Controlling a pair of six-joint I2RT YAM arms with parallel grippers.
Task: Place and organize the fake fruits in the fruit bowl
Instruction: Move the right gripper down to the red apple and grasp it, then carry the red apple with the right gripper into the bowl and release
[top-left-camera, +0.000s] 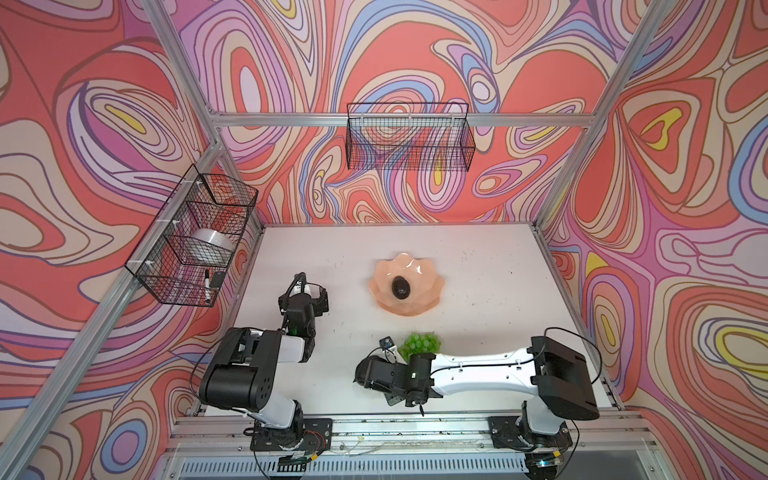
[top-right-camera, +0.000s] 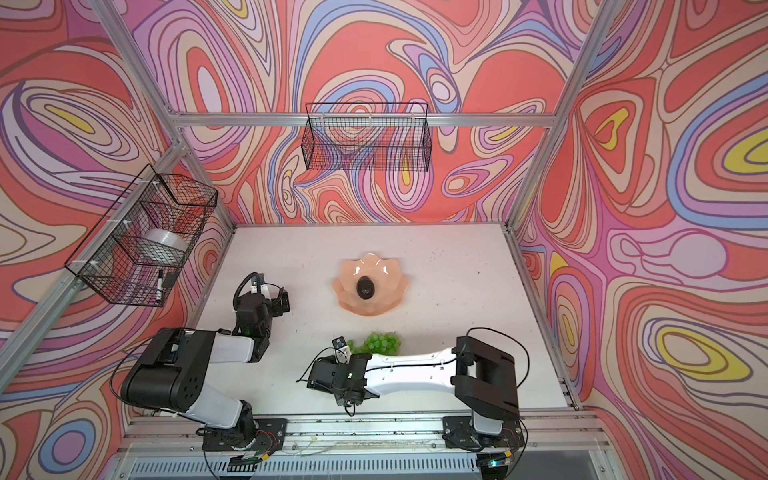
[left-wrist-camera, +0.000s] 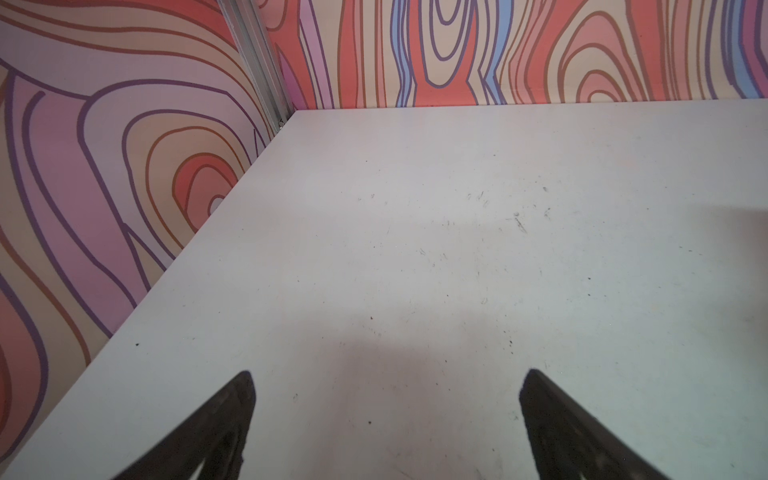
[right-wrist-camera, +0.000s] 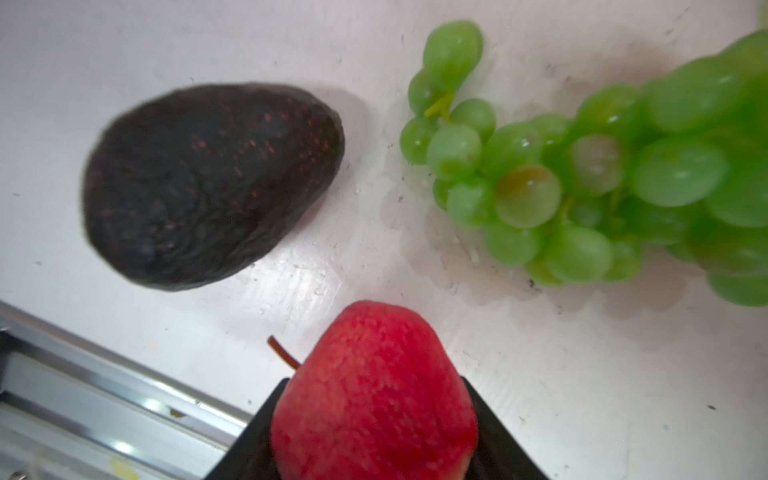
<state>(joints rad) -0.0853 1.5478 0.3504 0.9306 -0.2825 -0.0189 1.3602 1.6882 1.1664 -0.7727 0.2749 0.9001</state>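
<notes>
The peach-pink fruit bowl (top-left-camera: 432, 291) (top-right-camera: 395, 286) stands mid-table in both top views, with one dark avocado (top-left-camera: 401, 287) (top-right-camera: 366, 287) lying in its middle. The green grapes (top-left-camera: 419, 343) (top-right-camera: 380, 343) (right-wrist-camera: 602, 178) lie on the table beside my right arm. A second avocado (right-wrist-camera: 212, 183) rests on the table close to them. My right gripper (right-wrist-camera: 374, 380) is low near the front edge, shut on the red pear (right-wrist-camera: 374, 407), which fills the gap between both fingers. My left gripper (left-wrist-camera: 390, 372) is open over bare table at the left.
A black wire basket (top-left-camera: 409, 137) hangs on the back wall. Another wire basket (top-left-camera: 195, 237) on the left wall holds a tape roll and a marker. An aluminium rail (right-wrist-camera: 83, 395) runs along the table's front edge close to the pear. Patterned walls enclose three sides.
</notes>
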